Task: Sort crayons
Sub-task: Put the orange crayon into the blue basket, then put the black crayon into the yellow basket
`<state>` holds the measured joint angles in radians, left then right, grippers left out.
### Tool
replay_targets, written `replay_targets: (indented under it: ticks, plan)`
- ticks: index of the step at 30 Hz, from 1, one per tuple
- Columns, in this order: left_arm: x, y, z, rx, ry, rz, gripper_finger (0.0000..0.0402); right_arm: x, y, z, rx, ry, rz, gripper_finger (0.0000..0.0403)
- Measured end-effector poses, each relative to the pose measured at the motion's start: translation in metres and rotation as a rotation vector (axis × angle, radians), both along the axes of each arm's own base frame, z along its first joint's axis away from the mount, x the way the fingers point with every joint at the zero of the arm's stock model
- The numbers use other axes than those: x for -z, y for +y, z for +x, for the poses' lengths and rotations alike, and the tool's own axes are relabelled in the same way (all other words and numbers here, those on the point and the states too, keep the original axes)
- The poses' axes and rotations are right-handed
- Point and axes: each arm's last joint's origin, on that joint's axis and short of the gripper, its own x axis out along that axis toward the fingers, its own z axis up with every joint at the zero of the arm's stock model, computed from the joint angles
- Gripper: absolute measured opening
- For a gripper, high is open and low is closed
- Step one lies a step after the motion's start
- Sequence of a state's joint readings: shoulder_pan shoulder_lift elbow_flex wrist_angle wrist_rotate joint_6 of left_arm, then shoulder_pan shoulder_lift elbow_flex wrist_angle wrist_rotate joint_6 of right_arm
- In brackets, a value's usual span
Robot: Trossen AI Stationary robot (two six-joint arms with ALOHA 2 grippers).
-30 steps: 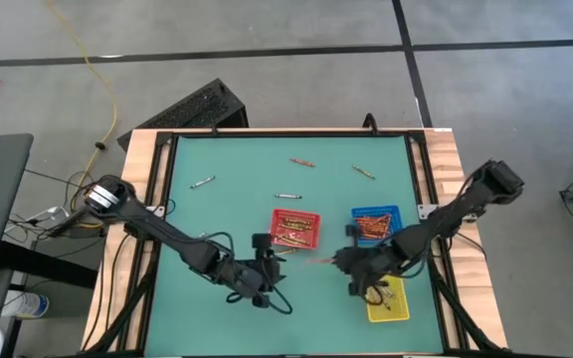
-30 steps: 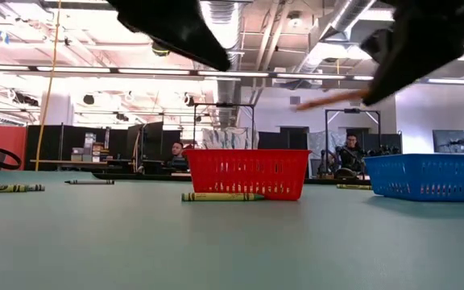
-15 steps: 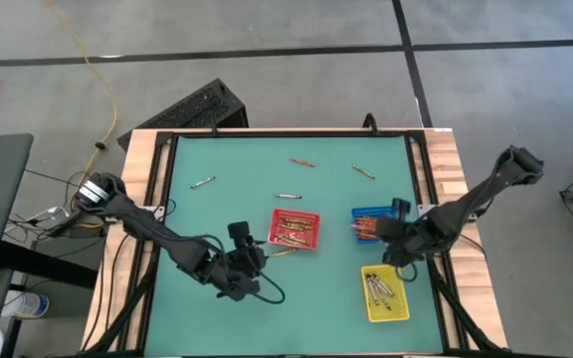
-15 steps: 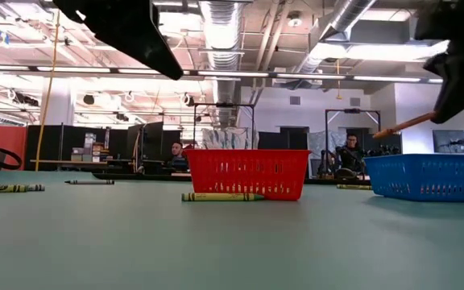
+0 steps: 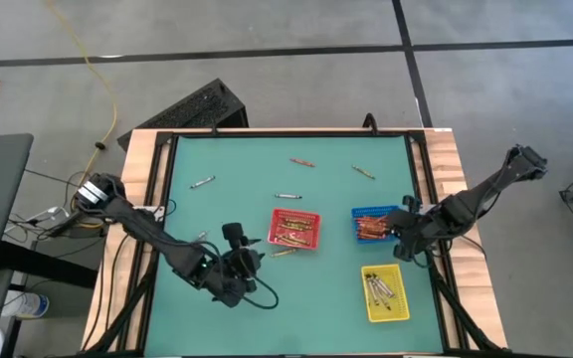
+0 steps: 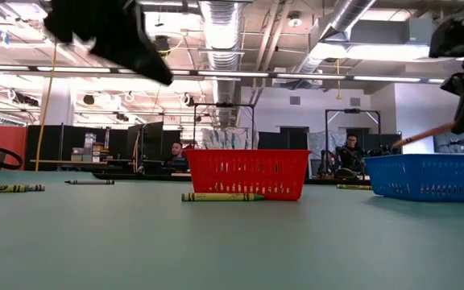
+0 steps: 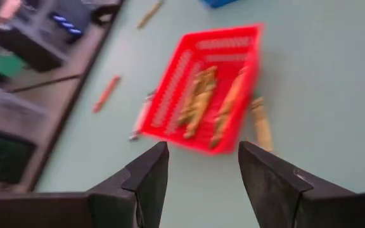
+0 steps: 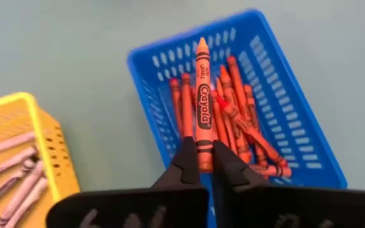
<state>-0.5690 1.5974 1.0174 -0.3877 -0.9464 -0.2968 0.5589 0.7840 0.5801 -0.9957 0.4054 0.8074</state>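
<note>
My right gripper (image 8: 201, 161) is shut on an orange-red crayon (image 8: 203, 88) above the blue tray (image 8: 284, 126), which holds several orange-red crayons. In the high view this gripper (image 5: 402, 230) is at the blue tray's (image 5: 374, 213) right side. My left gripper (image 7: 201, 168) is open and empty, near the table's front (image 5: 239, 263), left of the red tray (image 5: 295, 228). A yellowish crayon (image 5: 283, 253) lies on the table by the red tray's near side. The yellow tray (image 5: 385, 292) holds grey crayons. My right gripper pinches the crayon's blunt end (image 8: 203, 151) between its two fingertips. The crayon sticks out forward past the fingers, in line with them, its pointed tip (image 8: 201, 42) away from the gripper. It is lifted clear above the blue tray and slants slightly down in the low view (image 6: 422, 135).
Loose crayons lie on the far half of the table: an orange one (image 5: 300, 160), a yellowish one (image 5: 364, 172) and two grey ones (image 5: 202, 182) (image 5: 286, 196). The three trays stand in the near right half.
My right gripper has carried the orange-red crayon from the middle of the table toward the right and far edges, to above the blue tray, staying shut on it. My left gripper has drawn back toward the table's left edge.
</note>
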Motion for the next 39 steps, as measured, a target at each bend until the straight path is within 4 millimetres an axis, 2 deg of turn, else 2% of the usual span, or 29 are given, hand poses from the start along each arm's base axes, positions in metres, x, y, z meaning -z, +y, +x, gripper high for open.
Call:
replay_targets:
  ticks: [3,6,10,15,19,23,27,31,35,39]
  plan:
    - [0.006,0.011,-0.017,-0.061,-0.053,0.004,0.0181,0.002,-0.002,0.001,0.042,0.001,0.000,0.0025]
    - [0.009,0.022,-0.035,-0.084,-0.135,-0.073,0.0181,0.006,-0.006,0.001,0.095,0.036,-0.010,0.0050]
    - [0.008,0.034,-0.054,-0.047,-0.273,-0.193,0.0181,0.008,-0.012,-0.001,0.154,0.077,-0.027,0.0081]
    - [0.006,0.043,-0.072,0.046,-0.360,-0.340,0.0181,0.007,-0.015,0.001,0.172,0.084,-0.015,0.0107]
    - [0.001,0.050,-0.084,0.027,-0.366,-0.458,0.0181,-0.001,-0.013,0.003,0.141,0.081,0.026,0.0112]
    - [-0.002,0.060,-0.095,-0.063,-0.367,-0.536,0.0181,-0.020,-0.011,0.008,0.099,0.029,0.051,0.0112]
    - [0.005,0.078,-0.104,-0.227,-0.320,-0.590,0.0181,-0.043,-0.008,0.015,0.072,-0.082,0.064,0.0111]
    - [0.020,0.102,-0.109,-0.411,-0.163,-0.640,0.0181,-0.059,-0.003,0.027,0.002,-0.240,0.072,0.0111]
    - [0.031,0.126,-0.109,-0.545,-0.003,-0.716,0.0180,-0.067,0.003,0.041,-0.083,-0.358,0.059,0.0111]
    - [0.041,0.138,-0.103,-0.540,0.177,-0.906,0.0180,-0.065,0.009,0.053,-0.115,-0.384,0.042,0.0111]
